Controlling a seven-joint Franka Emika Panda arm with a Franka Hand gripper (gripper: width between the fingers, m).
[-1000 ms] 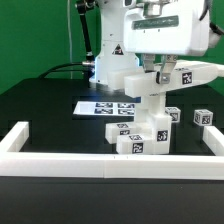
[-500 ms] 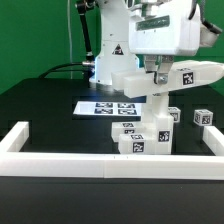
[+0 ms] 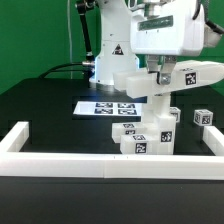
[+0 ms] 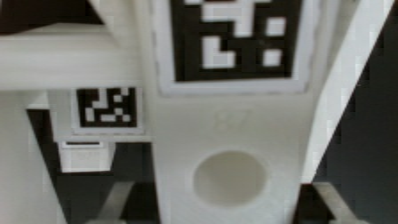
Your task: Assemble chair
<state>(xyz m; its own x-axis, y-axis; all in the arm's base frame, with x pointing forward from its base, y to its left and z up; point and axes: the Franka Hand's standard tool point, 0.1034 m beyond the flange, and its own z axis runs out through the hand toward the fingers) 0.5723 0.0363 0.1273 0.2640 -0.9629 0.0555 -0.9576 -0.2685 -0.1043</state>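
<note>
My gripper is shut on a flat white chair slab with tags, holding it tilted in the air. Just beneath it stands a stack of joined white chair parts, close to the slab's lower side; whether they touch I cannot tell. In the wrist view the held slab fills the picture, showing a large tag and a round hole. Both grey fingers press against its sides. Beyond it shows another tagged white part.
The marker board lies flat behind the chair parts, at the foot of the robot base. Small tagged white blocks sit at the exterior view's right. A low white border rail runs along the front and sides.
The gripper and the held slab have shifted slightly toward the exterior view's right. The stacked chair parts on the table have shifted slightly right too.
</note>
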